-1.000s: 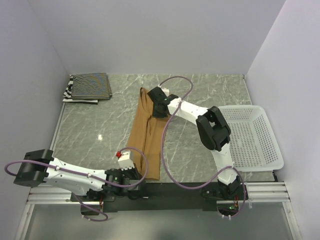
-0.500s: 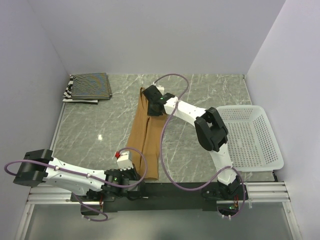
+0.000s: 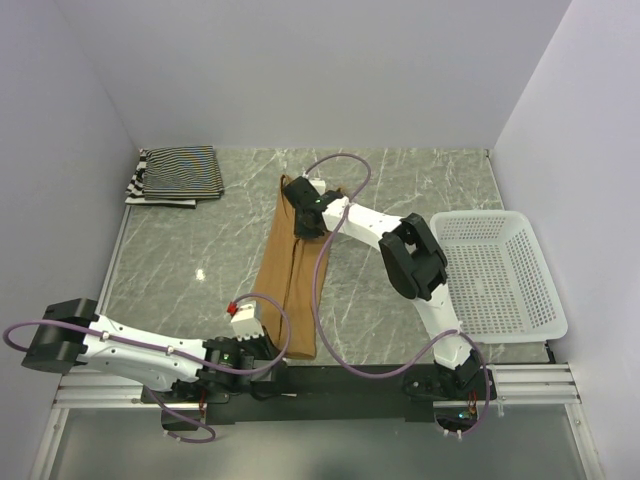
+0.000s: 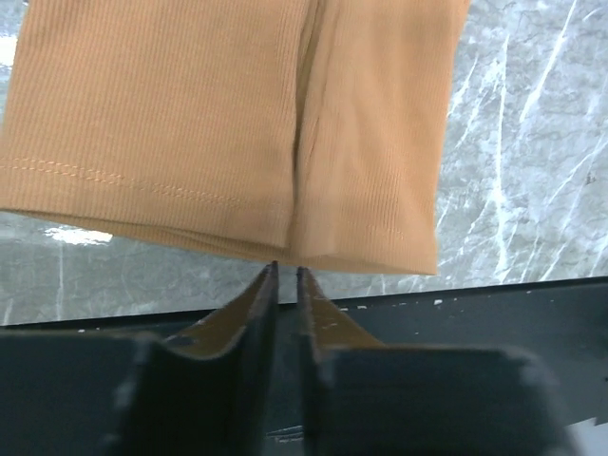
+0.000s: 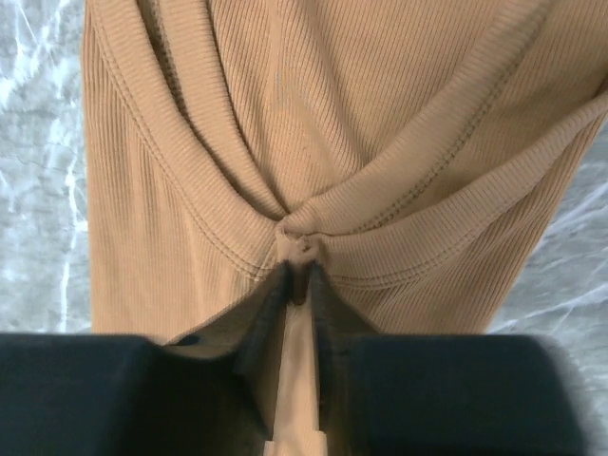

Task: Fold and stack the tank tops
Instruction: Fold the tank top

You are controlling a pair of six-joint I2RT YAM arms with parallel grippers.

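The plain tan-brown tank top (image 3: 290, 270) lies folded lengthwise as a long strip down the middle of the marble table. My right gripper (image 3: 301, 213) is shut on its bunched neckline and straps at the far end (image 5: 299, 271). The ribbed fabric (image 5: 380, 114) fans out beyond the tips. My left gripper (image 3: 279, 357) is at the near hem with its jaws pressed almost together on the hem's edge (image 4: 287, 271). The flat hem (image 4: 237, 123) spreads ahead of it. The thin-striped top (image 3: 180, 170) lies folded on the wide-striped top (image 3: 134, 186) at the back left corner.
A white lattice basket (image 3: 500, 270) stands at the right edge of the table. Grey walls close in the back and both sides. A black rail (image 3: 330, 378) runs along the near edge. Purple cables loop off both arms.
My right gripper has dragged the far end of the tan top to the left. The near hem and my left gripper have shifted slightly left too. The striped stack has not moved.
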